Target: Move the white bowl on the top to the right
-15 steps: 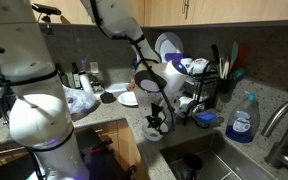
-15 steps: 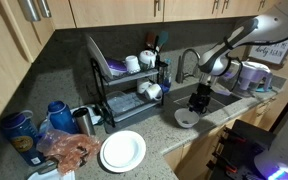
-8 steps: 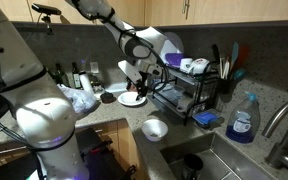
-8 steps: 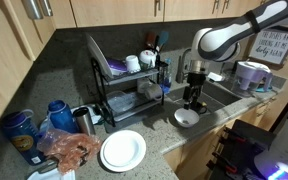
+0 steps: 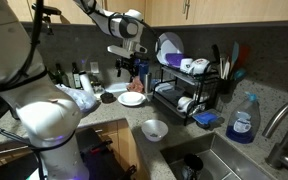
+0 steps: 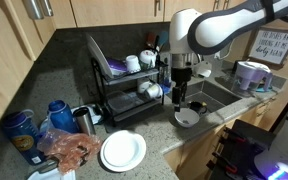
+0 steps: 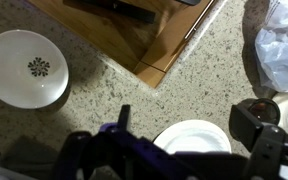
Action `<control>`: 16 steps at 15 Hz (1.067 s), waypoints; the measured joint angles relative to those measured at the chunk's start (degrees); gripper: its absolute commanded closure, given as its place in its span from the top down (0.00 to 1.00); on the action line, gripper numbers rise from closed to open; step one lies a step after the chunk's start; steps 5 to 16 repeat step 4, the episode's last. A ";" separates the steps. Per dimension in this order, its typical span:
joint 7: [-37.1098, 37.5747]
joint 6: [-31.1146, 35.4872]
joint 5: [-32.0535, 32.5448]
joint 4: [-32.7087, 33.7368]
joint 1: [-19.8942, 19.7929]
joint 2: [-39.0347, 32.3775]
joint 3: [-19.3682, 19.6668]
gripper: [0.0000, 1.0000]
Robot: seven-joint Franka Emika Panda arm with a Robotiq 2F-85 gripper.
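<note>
White and glossy, the white bowl [image 5: 154, 128] sits upright on the speckled worktop [image 5: 184, 135], just beside the edge of the sink [image 5: 199, 160] and in front of the dish rack [image 5: 189, 95] — not on the rack's top tier. In an exterior view it lies to the right of the rack [image 6: 129, 95], close to the sink.

The fingers [image 7: 122, 120] are spread wide and hold nothing. They hang high over the worktop, above the flat white plate [image 5: 132, 98] rather than above the bowl. From them the bowl lies lower and off to one side, toward the sink; in the wrist view it shows up and to the left [image 7: 26, 68], well apart from the fingers, while the plate's rim [image 7: 194, 135] sits right under them.

The bowl is round, so it has no long axis to line up with — any approach angle over its rim would do. Judging by where it rests, the placing looks done; a fresh grasp would first need a sideways shift toward the sink, then a descent.
</note>
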State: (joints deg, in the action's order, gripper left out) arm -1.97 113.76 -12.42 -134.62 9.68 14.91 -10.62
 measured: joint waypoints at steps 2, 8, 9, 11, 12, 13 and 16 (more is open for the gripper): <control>1.84 -0.08 3.56 2.26 0.70 -2.27 -1.70 1.00; 2.23 -0.03 3.85 2.69 1.06 -3.21 -1.86 1.00; 2.23 -0.03 3.85 2.69 1.06 -3.21 -1.86 1.00; 2.23 -0.03 3.85 2.69 1.06 -3.21 -1.86 1.00; 2.23 -0.03 3.85 2.69 1.06 -3.21 -1.86 1.00; 2.23 -0.03 3.85 2.69 1.06 -3.21 -1.86 1.00; 2.23 -0.03 3.85 2.69 1.06 -3.21 -1.86 1.00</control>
